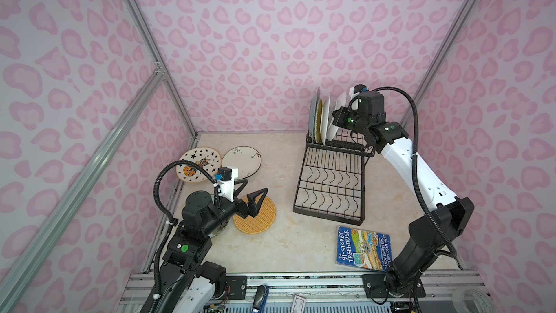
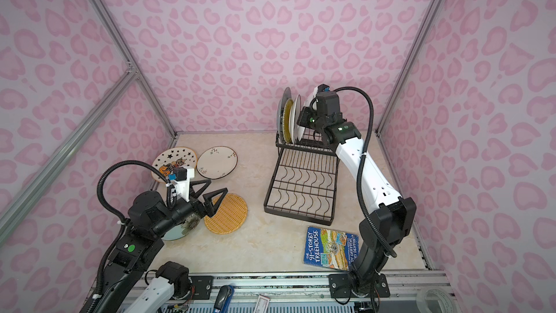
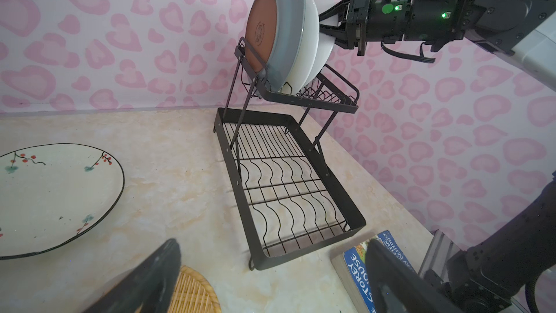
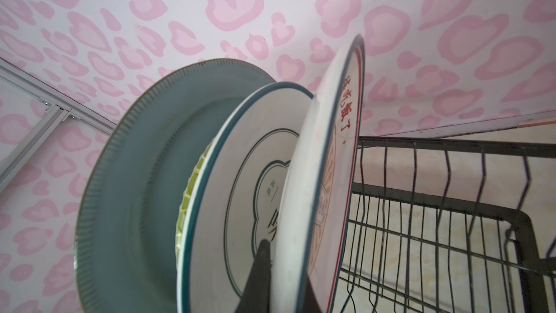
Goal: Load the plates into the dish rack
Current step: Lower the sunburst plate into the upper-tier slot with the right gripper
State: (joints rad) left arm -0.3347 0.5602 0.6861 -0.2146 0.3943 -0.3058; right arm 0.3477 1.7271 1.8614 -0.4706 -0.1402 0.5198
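Observation:
The black wire dish rack (image 1: pixel 328 217) stands at the back right. Its raised basket holds a teal-grey plate (image 4: pixel 132 191), a yellow plate (image 4: pixel 192 182) and a white ring plate (image 4: pixel 234 191), all on edge. My right gripper (image 4: pixel 288 281) is shut on the rim of a fourth, red-rimmed white plate (image 4: pixel 346 115) that leans in the basket next to them. On the table at the left lie a star plate (image 1: pixel 198 164), a sprig plate (image 1: pixel 242 161) and an orange woven plate (image 1: pixel 258 218). My left gripper (image 1: pixel 255 185) hangs open and empty above the woven plate. A floral plate (image 2: pixel 180 227) lies mostly hidden under the left arm.
A blue paperback book (image 1: pixel 362 248) lies in front of the rack near the right arm's base. The rack's wide lower tray (image 3: pixel 301 257) holds nothing. Pink patterned walls close in the back and both sides.

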